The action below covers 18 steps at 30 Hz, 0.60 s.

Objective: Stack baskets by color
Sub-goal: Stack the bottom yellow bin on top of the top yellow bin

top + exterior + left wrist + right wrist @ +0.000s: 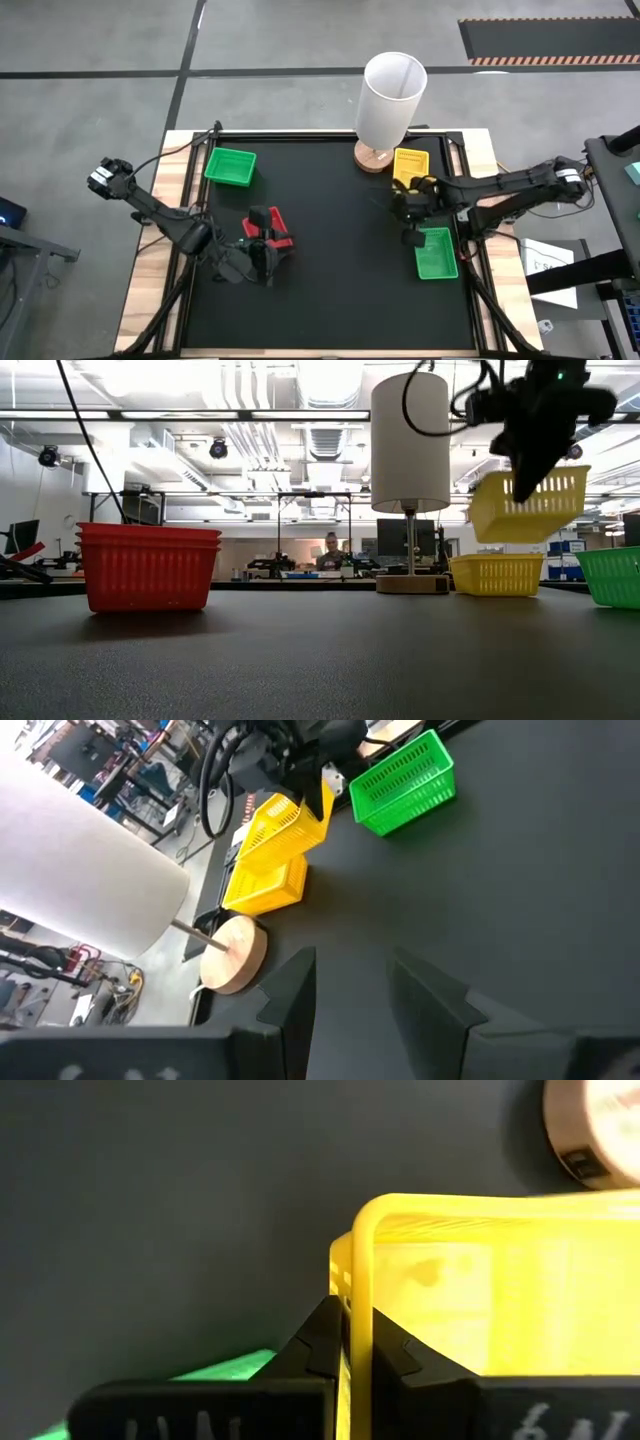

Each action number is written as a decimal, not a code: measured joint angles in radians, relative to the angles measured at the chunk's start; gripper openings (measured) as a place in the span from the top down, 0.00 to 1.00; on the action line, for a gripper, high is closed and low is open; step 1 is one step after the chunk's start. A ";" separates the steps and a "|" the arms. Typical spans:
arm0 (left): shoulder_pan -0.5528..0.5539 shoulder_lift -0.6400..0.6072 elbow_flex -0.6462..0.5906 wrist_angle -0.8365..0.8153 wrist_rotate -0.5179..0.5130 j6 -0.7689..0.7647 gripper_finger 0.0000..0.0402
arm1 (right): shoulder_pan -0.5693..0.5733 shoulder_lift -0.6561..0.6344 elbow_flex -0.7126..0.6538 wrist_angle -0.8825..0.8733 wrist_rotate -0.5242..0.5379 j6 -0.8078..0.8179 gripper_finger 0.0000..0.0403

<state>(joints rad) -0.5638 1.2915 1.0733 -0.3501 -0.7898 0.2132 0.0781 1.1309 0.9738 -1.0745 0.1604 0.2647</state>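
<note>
A stack of red baskets (281, 230) (148, 565) rests on the black table left of centre. My left gripper (350, 1005) stands open next to it (262, 243), with nothing between its fingers. One yellow basket (411, 160) (497, 574) sits on the table by the white cylinder's wooden base. My right gripper (410, 197) is shut on a second yellow basket (528, 505) in the air just above and beside the first. One green basket (230, 167) lies far left, another (437, 252) near right. My right gripper pinches one wall of the yellow basket at its rim (357, 1320), one finger inside the basket and one outside. The fingers come steeply from above. The basket hangs below them, a little tilted and clear of the table (528, 510).
The tall white cylinder (392, 98) on its round wooden base (372, 156) stands at the far edge, close to the yellow baskets. A wooden border frames the black table (340, 290), whose middle and near part lie bare.
</note>
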 joint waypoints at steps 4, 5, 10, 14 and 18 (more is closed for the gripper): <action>0.015 0.000 0.000 0.000 0.001 0.003 0.73 | -0.088 -0.012 -0.041 0.003 0.001 -0.078 0.98; 0.019 0.000 0.000 0.000 0.001 0.003 0.73 | -0.113 -0.011 -0.046 0.003 0.003 -0.104 0.98; 0.032 0.000 0.000 -0.001 0.001 0.003 0.73 | -0.228 0.002 -0.052 0.023 0.027 -0.253 0.98; 0.033 0.000 -0.001 -0.001 0.001 0.003 0.73 | -0.314 0.006 -0.052 0.066 0.022 -0.346 0.98; 0.033 0.000 -0.001 -0.001 0.001 0.003 0.73 | -0.385 0.009 -0.052 0.092 0.015 -0.420 0.98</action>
<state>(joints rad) -0.5312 1.2915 1.0725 -0.3511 -0.7891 0.2163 -0.3070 1.1404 0.9215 -0.9828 0.1754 -0.1552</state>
